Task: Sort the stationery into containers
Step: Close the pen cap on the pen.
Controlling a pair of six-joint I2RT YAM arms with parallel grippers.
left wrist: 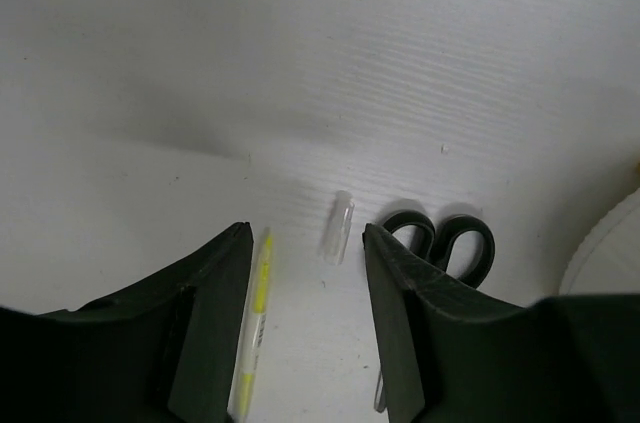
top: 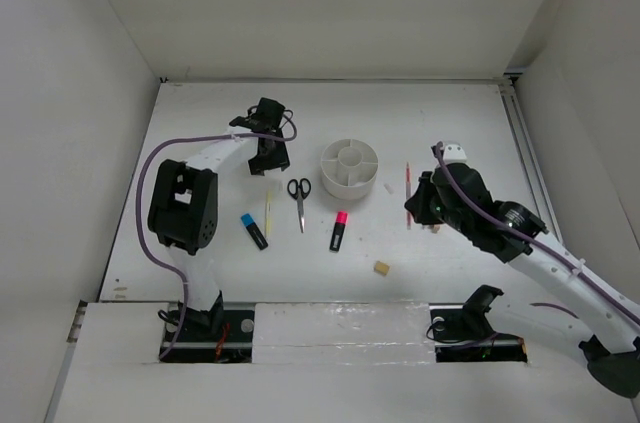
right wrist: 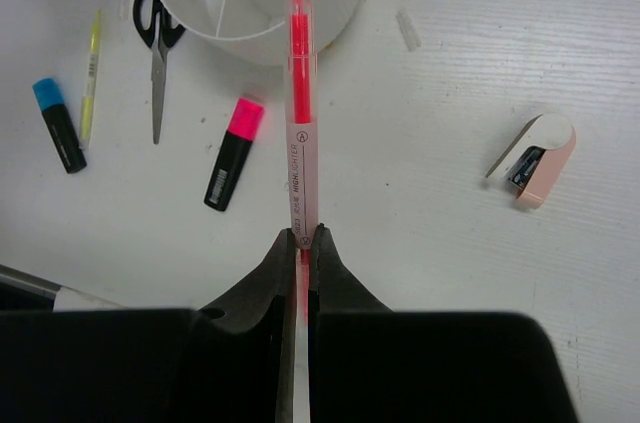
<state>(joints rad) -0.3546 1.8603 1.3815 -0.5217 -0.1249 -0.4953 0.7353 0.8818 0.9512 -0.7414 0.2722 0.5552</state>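
The white round organiser stands mid-table. My right gripper is shut on the thin red pen, whose tip points at the organiser's rim; in the top view the gripper is right of the organiser. My left gripper is open and empty above the table, with the yellow pen by its left finger and the black scissors' handles by its right finger. In the top view this gripper is left of the organiser. The scissors, blue-capped highlighter, pink-capped highlighter and tan eraser lie loose.
A pink sharpener lies to the right of the red pen. A small clear cap lies between the left fingers' tips; another clear cap lies right of the organiser. White walls enclose the table on three sides.
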